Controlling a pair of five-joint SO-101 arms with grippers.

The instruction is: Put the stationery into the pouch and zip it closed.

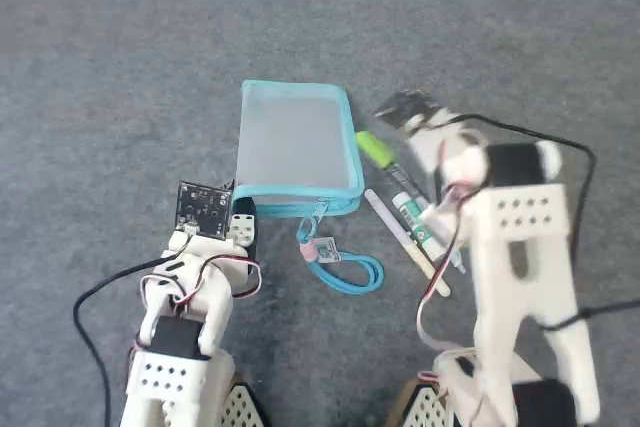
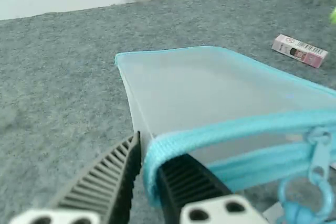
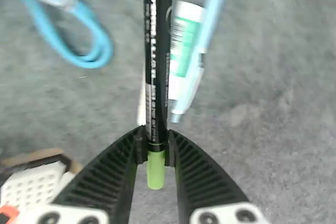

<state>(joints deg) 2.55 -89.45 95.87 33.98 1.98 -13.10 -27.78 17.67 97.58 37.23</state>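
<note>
At pouch corner, left gripper pinched the zip edge; right gripper clamped a marker. Insertion likely next.

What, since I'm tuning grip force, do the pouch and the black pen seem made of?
The pouch looks like soft plastic: a frosted, translucent panel, with woven-looking blue trim pinched in the left claw. The black pen is probably hard plastic: a smooth, slightly glossy printed barrel, held in the right claw.
</note>
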